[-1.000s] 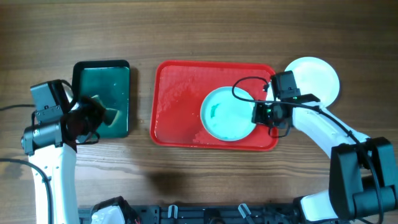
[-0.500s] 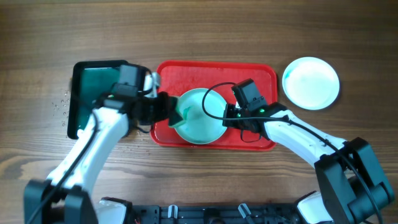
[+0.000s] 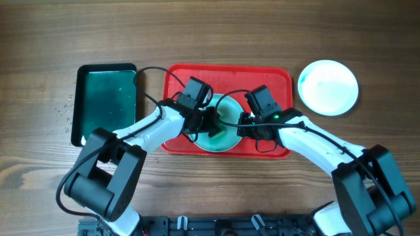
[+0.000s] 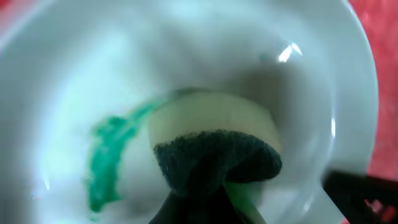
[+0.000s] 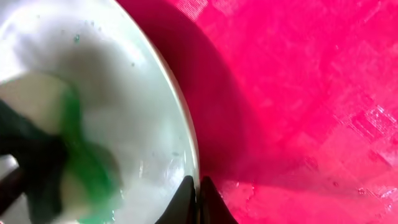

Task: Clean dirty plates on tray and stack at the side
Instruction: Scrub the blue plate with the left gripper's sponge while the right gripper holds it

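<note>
A brown wooden table (image 3: 210, 33) with a long grain carries everything. Lying directly on it are a dark green tray (image 3: 105, 98) towards the left, a larger red tray (image 3: 184, 82) just beside it in the middle, and a pale round plate (image 3: 328, 87) near the red tray's right end. A few small droplets (image 3: 65, 110) speckle the wood left of the green tray

A brown wooden table (image 3: 197, 39), evenly lit, fills the view. A black rail (image 3: 216, 226) runs along its near edge. Faint specks (image 3: 65, 110), perhaps water, lie at left.
</note>
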Available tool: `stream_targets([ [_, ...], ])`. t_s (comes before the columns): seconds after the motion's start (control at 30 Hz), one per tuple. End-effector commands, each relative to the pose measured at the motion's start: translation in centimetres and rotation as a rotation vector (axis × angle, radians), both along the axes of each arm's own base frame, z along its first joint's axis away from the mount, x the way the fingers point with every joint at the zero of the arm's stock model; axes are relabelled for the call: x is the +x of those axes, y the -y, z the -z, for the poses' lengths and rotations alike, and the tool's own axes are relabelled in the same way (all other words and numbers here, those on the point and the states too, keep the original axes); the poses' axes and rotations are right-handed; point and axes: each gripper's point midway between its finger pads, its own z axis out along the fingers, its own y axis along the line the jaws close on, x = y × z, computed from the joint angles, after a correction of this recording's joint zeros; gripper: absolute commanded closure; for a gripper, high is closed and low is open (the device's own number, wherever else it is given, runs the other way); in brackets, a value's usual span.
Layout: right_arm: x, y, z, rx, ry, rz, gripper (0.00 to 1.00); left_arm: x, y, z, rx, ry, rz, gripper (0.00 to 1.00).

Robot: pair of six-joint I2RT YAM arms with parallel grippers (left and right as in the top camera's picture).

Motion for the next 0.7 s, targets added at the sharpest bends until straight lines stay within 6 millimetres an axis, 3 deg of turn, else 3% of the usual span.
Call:
stream_targets([
  [0.0,-0.2,0.4,0.0,-0.014,-0.003,-0.02,0.96,3.5,-6.6,1.2,0.344,0.164,-0.166,0.96],
  [0.13,0.0,0.7,0.0,-0.031,0.003,-0.007,0.96,5.2,-10.5,-0.1,0.556,0.288,-0.247,0.96],
  [0.3,0.0,0.7,0.0,-0.031,0.004,-0.005,0.96,6.1,-9.9,-3.5,0.516,0.368,-0.226,0.96],
  [0.37,0.1,0.7,0.0,-0.03,0.007,-0.005,0.96,6.1,-8.2,-5.4,0.395,0.389,-0.212,0.96],
  [0.43,0.2,0.6,-0.1,-0.026,0.013,-0.005,0.96,5.3,-4.0,-5.6,0.176,0.333,-0.119,0.96],
  [0.47,0.3,0.5,-0.1,-0.024,0.017,-0.005,0.96,4.3,-0.9,-5.5,0.017,0.27,-0.04,0.96],
  [0.5,0.3,0.5,-0.1,-0.023,0.017,-0.004,0.96,3.7,0.2,-5.0,-0.053,0.213,-0.045,0.96],
  [0.67,0.2,0.6,-0.1,-0.024,0.015,-0.003,0.96,1.9,0.9,0.1,-0.022,0.061,-0.052,0.96],
])
